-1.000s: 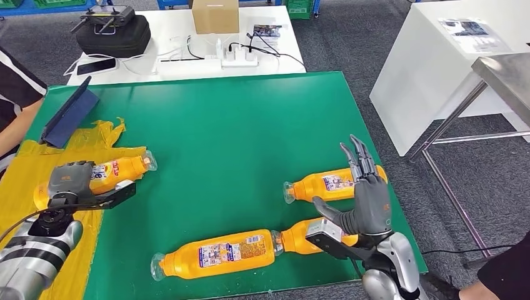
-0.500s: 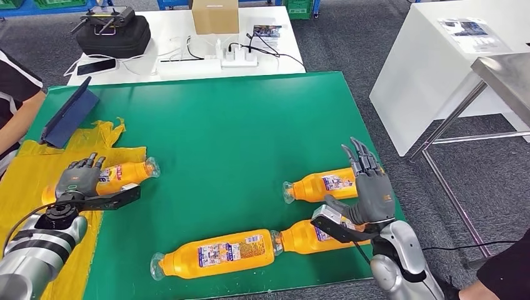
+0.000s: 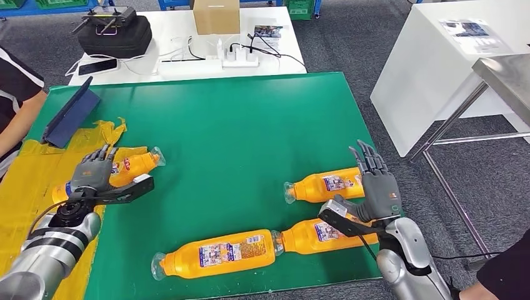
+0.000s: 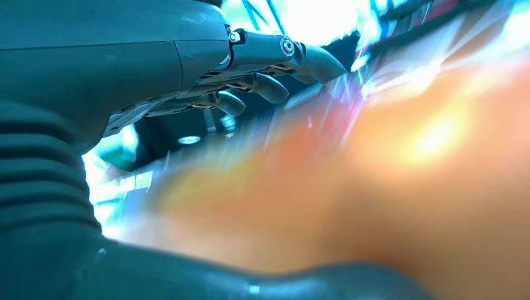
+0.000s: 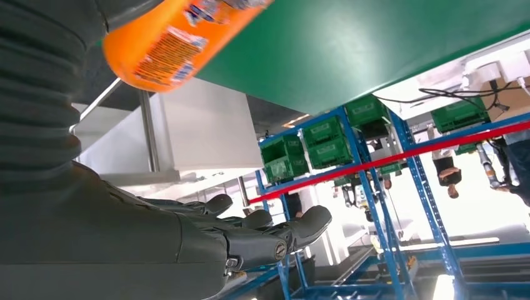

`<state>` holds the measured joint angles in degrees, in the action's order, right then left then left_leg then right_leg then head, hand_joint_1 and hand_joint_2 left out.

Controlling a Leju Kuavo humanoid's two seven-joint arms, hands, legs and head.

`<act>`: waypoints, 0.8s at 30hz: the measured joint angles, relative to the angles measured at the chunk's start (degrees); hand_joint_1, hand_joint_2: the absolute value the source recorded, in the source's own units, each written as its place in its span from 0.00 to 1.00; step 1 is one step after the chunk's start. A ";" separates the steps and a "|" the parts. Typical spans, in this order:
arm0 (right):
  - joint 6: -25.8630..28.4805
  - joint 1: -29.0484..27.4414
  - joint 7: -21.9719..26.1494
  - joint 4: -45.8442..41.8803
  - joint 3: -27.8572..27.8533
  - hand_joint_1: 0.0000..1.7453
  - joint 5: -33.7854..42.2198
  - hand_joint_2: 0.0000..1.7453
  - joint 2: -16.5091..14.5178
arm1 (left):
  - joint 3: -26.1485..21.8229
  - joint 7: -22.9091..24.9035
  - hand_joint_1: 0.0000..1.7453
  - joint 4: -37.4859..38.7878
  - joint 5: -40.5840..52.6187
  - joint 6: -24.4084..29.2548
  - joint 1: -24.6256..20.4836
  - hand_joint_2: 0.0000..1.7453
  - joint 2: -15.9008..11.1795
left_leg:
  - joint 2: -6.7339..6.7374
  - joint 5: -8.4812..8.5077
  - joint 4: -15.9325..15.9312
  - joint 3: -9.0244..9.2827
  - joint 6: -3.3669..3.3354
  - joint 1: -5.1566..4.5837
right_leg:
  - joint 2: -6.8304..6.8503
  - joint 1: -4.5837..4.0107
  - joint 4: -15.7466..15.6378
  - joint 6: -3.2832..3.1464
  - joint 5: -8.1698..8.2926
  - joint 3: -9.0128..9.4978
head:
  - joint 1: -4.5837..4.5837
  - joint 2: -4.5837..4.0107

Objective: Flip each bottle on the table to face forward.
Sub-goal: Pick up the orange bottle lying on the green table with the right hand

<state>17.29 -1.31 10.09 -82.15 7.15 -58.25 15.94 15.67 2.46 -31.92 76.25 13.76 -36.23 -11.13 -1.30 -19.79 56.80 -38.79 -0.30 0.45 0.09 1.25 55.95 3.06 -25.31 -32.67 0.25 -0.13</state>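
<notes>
At the table's (image 3: 250, 125) left edge, one bottle (image 3: 134, 165) is covered by the left robot hand (image 3: 94, 172); whether it is grasped cannot be told. The right robot hand (image 3: 375, 184) is held released, fingers spread, above another bottle (image 3: 322, 184). A turn of each label forward is judged next.

Left hand (image 3: 94, 170) rests on orange bottle (image 3: 134, 167); right hand (image 3: 377, 184) open above right bottle (image 3: 325, 185).

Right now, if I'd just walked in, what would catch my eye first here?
Probably the four bright orange bottles lying on their sides on the green table: one at the left under the robot's left hand, three toward the right. The robot's right hand hangs open beside the far right bottle, fingers spread. Crumpled yellow plastic covers the table's left edge.
</notes>
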 joint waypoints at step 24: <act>-4.86 2.08 1.14 7.33 0.58 0.00 -4.09 1.00 0.60 | -1.84 -9.66 0.00 -38.53 -15.48 9.29 17.84 1.00 5.26 | 0.07 -0.05 -0.01 -0.12 -0.03 -0.12 | -0.04 0.08 -0.01 0.02 0.00 -0.15 | -0.01 0.00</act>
<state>12.43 0.77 11.23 -74.82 7.73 -62.34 16.54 13.83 -7.20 -70.45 60.77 23.06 -18.39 -5.87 -1.23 -19.84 56.79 -38.91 -0.33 0.34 0.05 1.34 55.94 3.08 -25.31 -32.82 0.24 -0.13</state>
